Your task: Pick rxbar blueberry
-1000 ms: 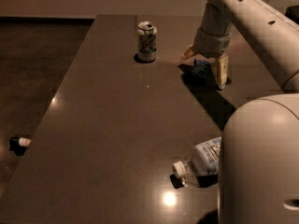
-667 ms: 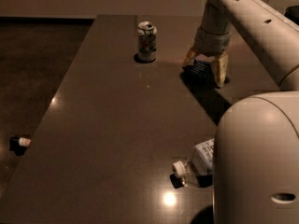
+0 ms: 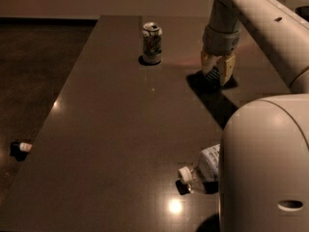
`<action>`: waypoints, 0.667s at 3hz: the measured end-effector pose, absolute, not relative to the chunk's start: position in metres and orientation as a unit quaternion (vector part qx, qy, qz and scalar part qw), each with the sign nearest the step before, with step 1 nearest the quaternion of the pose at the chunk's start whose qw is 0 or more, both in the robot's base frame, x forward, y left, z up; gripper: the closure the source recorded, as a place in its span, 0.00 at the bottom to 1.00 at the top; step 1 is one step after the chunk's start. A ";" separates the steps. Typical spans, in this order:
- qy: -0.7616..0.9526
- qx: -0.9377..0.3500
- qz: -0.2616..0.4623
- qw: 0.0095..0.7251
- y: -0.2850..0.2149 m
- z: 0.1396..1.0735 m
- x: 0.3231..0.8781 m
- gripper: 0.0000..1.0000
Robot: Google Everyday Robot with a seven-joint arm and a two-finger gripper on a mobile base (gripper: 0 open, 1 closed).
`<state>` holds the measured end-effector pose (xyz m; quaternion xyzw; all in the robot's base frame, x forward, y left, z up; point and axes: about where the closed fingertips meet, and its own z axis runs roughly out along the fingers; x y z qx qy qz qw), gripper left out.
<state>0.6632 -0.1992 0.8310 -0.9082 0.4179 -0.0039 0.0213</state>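
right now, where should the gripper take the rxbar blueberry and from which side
Across its short width, from straight above: the rxbar blueberry is a small, thin bar low on the table, and the gripper stands over it, partly open around its sides.

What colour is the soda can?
The can is green and white, camera view; the gripper sits low to its right.

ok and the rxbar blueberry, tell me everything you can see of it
Only a sliver of the rxbar blueberry shows: a dark-blue, foil-like wrapper with pale markings, peeking out between the yellowish fingers of the gripper, which are only partly open around it. It is at the far right of the brown table, right of the soda can and apart from it, above a dark shadow. Most is hidden, so its tilt and whether it rests on the table cannot be told.
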 end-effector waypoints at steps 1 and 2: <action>0.419 -0.908 -0.004 0.021 -0.200 0.832 0.663 0.53; 0.420 -0.907 -0.004 0.021 -0.202 0.833 0.662 0.54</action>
